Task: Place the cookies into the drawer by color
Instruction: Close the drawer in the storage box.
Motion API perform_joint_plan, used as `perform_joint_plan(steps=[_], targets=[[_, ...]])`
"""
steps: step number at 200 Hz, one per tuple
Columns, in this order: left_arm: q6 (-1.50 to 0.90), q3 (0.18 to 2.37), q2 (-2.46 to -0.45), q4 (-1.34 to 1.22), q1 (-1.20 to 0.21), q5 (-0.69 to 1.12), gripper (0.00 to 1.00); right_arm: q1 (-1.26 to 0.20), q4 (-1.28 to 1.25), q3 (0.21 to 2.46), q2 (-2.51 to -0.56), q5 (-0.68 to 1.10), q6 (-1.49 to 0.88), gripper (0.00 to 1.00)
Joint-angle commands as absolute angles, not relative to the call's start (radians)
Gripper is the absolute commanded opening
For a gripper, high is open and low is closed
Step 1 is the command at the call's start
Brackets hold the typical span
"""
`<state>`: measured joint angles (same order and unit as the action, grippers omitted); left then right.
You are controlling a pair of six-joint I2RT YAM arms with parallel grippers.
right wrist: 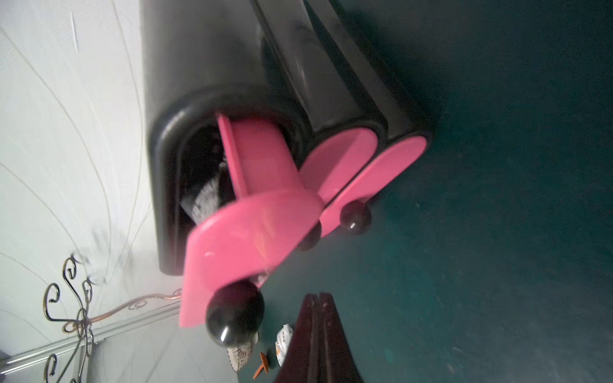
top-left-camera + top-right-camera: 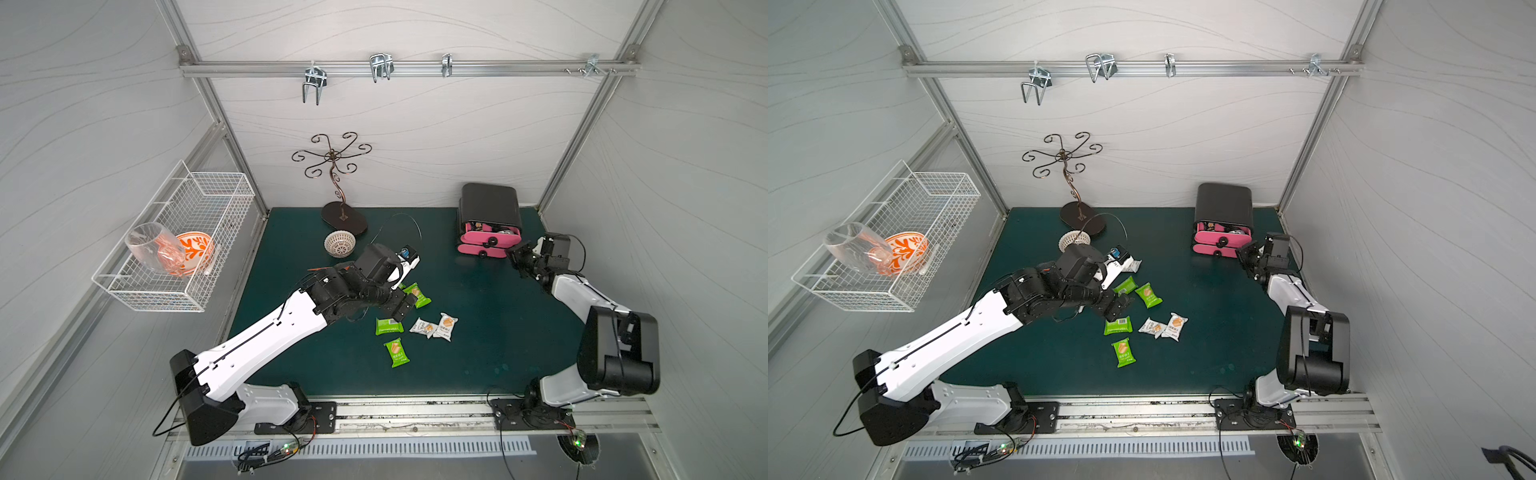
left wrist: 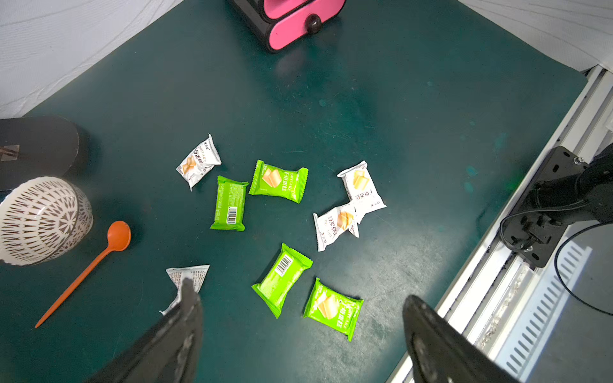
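Several cookies lie mid-mat: green packets (image 2: 389, 326) (image 2: 397, 352) (image 2: 417, 294) and white ones (image 2: 423, 327) (image 2: 446, 326). In the left wrist view I see green packets (image 3: 278, 180) (image 3: 229, 204) (image 3: 333, 308) and white packets (image 3: 199, 162) (image 3: 361, 187); another white packet (image 3: 194, 273) is partly hidden behind a finger. My left gripper (image 2: 405, 306) (image 3: 300, 293) hangs open above them, holding nothing. The black cabinet (image 2: 490, 203) at the back right has pink drawers; the top drawer (image 2: 490, 239) (image 1: 245, 228) is pulled out with a white packet inside. My right gripper (image 2: 515, 254) (image 1: 318, 295) is shut and empty, just beside the top drawer's black knob (image 1: 235, 311).
A patterned white bowl (image 2: 340, 244) and a metal cup stand (image 2: 344, 216) sit at the back of the mat. An orange spoon (image 3: 83, 275) lies by the bowl. A wire basket (image 2: 183, 232) on the left wall holds a glass and an orange bowl. A metal rail (image 2: 415, 415) borders the front.
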<state>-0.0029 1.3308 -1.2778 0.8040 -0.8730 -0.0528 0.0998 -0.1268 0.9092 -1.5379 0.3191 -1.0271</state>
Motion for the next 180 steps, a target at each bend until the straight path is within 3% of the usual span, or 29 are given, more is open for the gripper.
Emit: perform_joint_plan(steps=[1,104,180], targets=[[0.000,1.348,-1.276,0.765,-0.876,-0.057,0.95,0.082,-0.210,0.972,-1.589,0.309,-1.085,0.00],[0.000,1.356,-1.274,0.785,-0.878,-0.069,0.95,0.000,-0.194,1.109,-1.746,0.221,-1.149,0.00],[0.007,1.354,-1.263,0.775,-0.892,-0.099,0.95,-0.064,-0.011,0.977,-1.457,0.221,-1.006,0.01]])
